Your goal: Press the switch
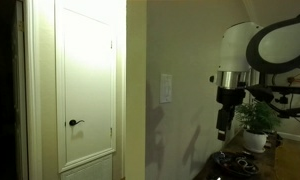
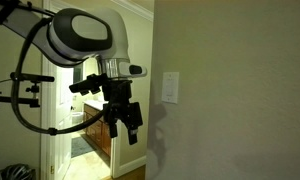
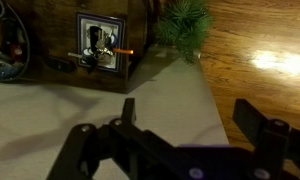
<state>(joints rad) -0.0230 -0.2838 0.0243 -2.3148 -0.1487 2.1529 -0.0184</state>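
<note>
The pale wall (image 2: 240,110) runs beside a white door (image 1: 88,85). The end effector (image 2: 124,128) hangs pointing downward with its fingers apart. The switch (image 2: 170,87) is mounted on the wall higher than the end effector, which does not touch it.

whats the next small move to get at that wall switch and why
Probably lift the gripper and ease it toward the switch: in both exterior views it hangs lower than the switch and apart from the wall, and the wrist view faces a plant, not the switch.
</note>
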